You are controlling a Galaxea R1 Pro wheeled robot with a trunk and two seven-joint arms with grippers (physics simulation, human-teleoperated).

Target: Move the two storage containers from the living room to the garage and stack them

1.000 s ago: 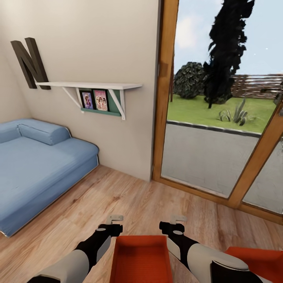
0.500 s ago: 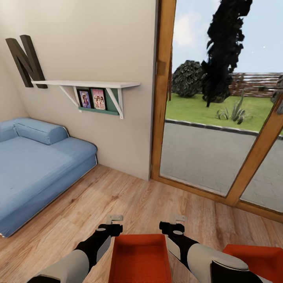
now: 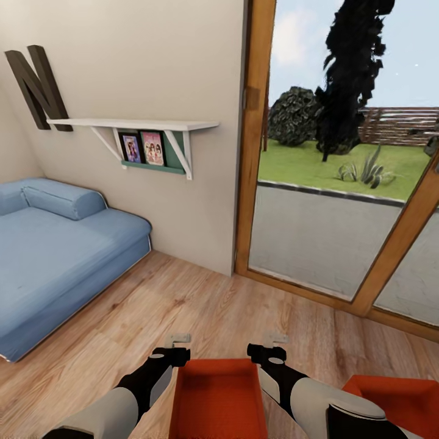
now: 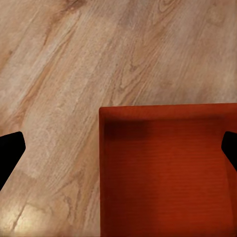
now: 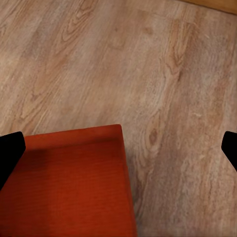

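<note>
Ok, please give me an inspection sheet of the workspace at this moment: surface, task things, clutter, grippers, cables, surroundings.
Surface: light wood-plank floor of the living room.
Job's things: one orange-red container sits between the two arms; a second container lies at the robot's right, partly hidden by the right arm.
Clutter: nothing seen.
Grippers: left gripper open, by the left wall of the middle container; right gripper open, by its right wall. Whether either touches it I cannot tell.
Cables: nothing seen.
Surroundings: blue sofa at left, white shelf with pictures, a dark letter N on the wall, wood-framed glass doors ahead.
</note>
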